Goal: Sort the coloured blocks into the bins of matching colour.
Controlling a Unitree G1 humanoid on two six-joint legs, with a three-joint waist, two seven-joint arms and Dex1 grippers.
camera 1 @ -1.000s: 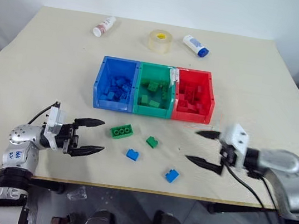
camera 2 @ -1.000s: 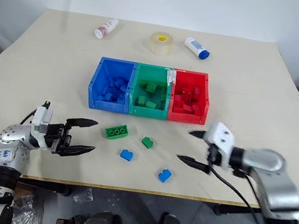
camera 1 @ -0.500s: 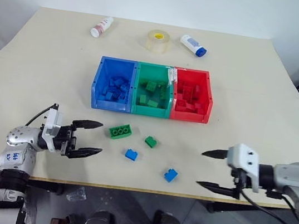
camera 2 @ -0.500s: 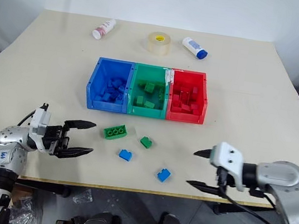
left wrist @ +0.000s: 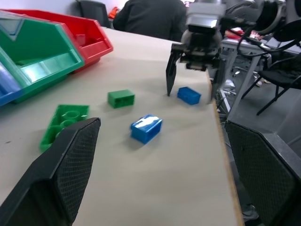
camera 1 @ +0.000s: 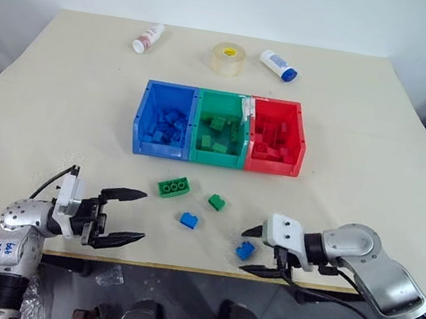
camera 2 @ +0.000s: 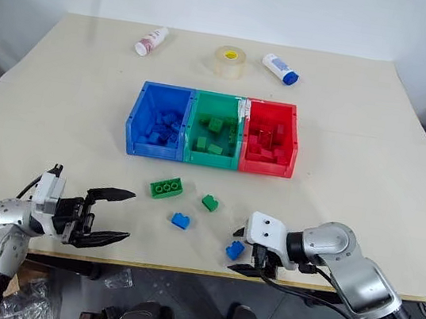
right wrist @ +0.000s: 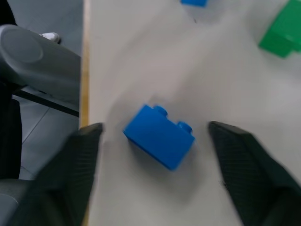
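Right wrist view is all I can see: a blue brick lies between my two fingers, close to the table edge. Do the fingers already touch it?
Observer: No. In the left wrist view the right gripper stands around the blue brick, with a gap on each side.
Operator: Which bin is for it, and where is this bin?
Observer: The blue bin; it is the left end of the row of three, far across the table from the brick.
Operator: Are other bricks left on the table?
Observer: Yes, three: a long green brick, a small green brick and another blue brick.
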